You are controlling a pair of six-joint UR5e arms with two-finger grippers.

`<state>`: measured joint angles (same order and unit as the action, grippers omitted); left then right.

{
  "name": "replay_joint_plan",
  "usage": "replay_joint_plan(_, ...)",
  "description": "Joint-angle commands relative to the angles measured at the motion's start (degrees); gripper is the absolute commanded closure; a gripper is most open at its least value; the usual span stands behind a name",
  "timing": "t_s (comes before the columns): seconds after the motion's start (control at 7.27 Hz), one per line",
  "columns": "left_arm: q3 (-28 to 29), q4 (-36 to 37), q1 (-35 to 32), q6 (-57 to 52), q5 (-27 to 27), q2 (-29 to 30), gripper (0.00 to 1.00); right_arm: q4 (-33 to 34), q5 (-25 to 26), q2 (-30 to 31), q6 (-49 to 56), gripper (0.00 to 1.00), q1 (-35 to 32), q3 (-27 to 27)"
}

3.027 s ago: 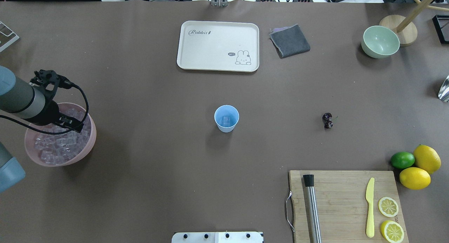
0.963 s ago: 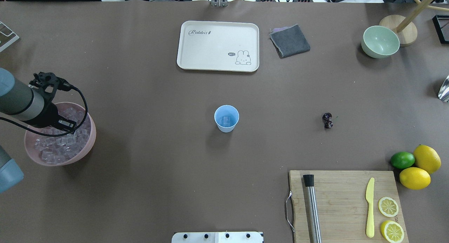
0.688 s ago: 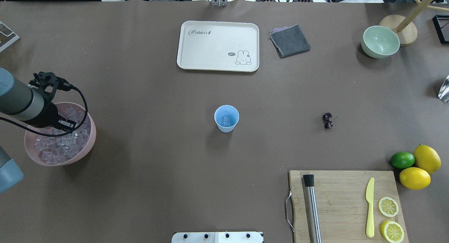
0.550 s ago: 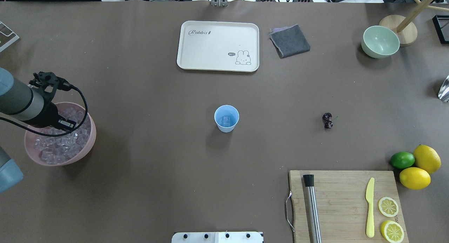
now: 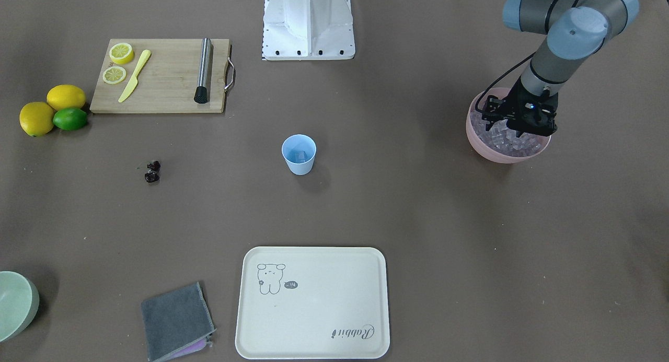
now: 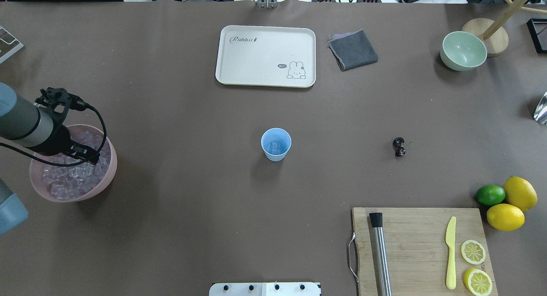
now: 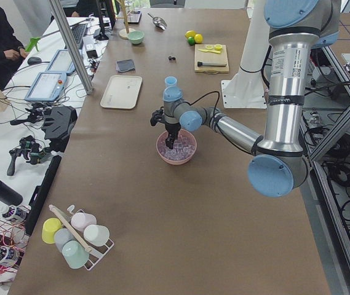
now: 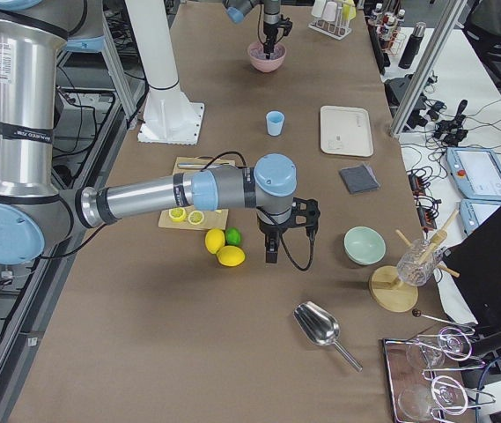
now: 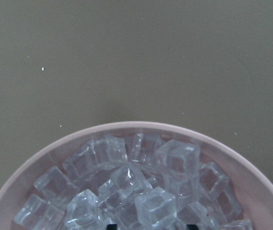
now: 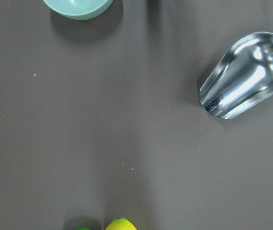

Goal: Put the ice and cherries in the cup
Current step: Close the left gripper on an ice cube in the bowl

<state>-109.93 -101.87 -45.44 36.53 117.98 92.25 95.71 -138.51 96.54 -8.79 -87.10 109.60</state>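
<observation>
The brown table (image 6: 192,116) carries everything; a cream tray (image 6: 265,52) lies by the far edge, well apart from both grippers. A pink bowl (image 6: 112,170) sits close to the table's left edge, heaped with ice (image 6: 64,183). The left gripper (image 6: 88,156) points down into that bowl, its tips among the top cubes on the side of the bowl nearer the table's middle. In the left wrist view two dark fingertips (image 9: 109,227) just show at the lower edge; they stand apart by more than one cube's width, a cube lies in the space between them with a little room on each side, so the jaws are fairly wide. The right gripper (image 8: 272,254) hangs pointing down over bare table near the right edge, close to the lemons (image 8: 229,256); whether its fingers are wide or narrow I cannot tell. The cup (image 6: 275,156) stands upright in the middle of the table, well apart from the left gripper, toward the right edge from it; one cube of ice lies at its bottom. The cherries (image 6: 399,147) lie on bare table beyond the cup, nearer the right edge, farther again from the left gripper.
</observation>
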Motion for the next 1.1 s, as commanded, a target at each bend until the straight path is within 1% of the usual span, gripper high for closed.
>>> replay_joint_plan(0.0, 0.6, 0.0, 0.0, 0.0, 0.0, -0.1, 0.03, 0.0, 0.0, -0.3, 0.0, 0.00, 0.0, 0.0)
replay_joint_plan(0.96, 1.2, 0.2, 0.0, 0.2, -0.4, -0.8, 0.03, 0.0, 0.0, -0.6, 0.0, 0.00, 0.4, 0.0)
